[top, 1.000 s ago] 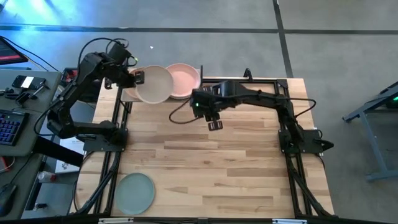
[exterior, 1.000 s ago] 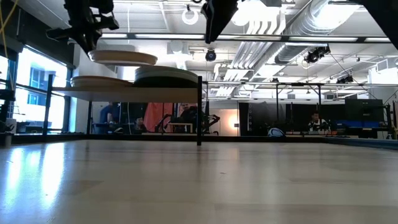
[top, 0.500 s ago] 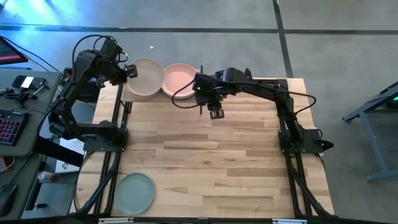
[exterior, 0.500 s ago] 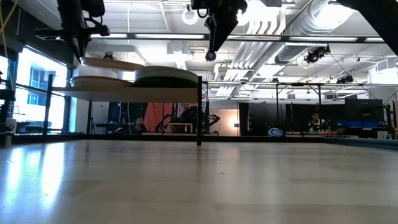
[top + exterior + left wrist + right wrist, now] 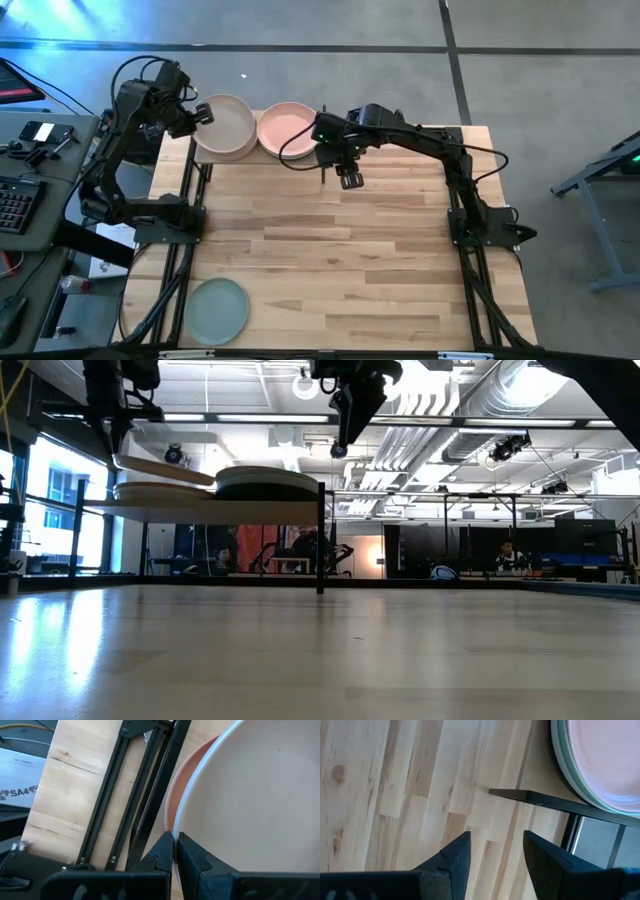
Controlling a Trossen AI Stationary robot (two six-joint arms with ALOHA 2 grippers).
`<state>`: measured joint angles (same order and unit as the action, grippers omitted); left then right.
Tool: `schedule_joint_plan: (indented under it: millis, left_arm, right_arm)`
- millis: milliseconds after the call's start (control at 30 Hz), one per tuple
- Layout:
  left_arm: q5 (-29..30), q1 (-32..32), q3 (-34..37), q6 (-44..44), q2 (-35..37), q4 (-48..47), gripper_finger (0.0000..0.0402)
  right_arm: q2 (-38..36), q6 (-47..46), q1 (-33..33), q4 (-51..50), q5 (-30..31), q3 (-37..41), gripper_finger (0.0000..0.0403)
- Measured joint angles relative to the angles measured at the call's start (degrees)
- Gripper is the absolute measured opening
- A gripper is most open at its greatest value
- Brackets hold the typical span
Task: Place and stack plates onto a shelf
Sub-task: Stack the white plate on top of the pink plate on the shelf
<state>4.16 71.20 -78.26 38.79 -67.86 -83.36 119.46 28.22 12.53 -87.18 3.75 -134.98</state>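
Note:
My left gripper is at the table's far left corner, shut on a beige-grey plate. That plate slants over the left stack on the shelf. A terracotta plate shows right beneath it. A pink plate tops the right stack, resting on a pale grey-green plate. My right gripper hangs open over the table just in front of the shelf. A sage green plate lies flat near the table's near left corner. My left gripper pinches the beige-grey plate's rim between its two fingers, at the plate's left edge. The fingers come from the table's left, pointing nearly straight down. The plate is tilted: the held edge is high, and the opposite edge is down at the stacks.
The shelf's black upright stands close beside my right gripper. The shelf's black frame bars run under the left stack. Bare butcher-block tabletop spreads in front of the shelf. A desk with a keyboard lies beyond the table's left edge.
My left gripper moved toward the table's far left corner, carrying the beige-grey plate over the left stack. The plate went from level to tilted, its right edge dropping while the held edge stayed high. My right gripper moved toward the far edge, staying open.

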Motion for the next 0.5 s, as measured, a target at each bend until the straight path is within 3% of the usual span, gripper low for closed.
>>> schedule_joint_plan:
  millis: [500]
  left_arm:
    - [0.2, -2.7, 0.0, 1.6, -4.6, 0.1, 0.0001]
  right_arm:
    - [0.0, 0.4, 0.0, 0.0, -0.2, 0.0, 0.0155]
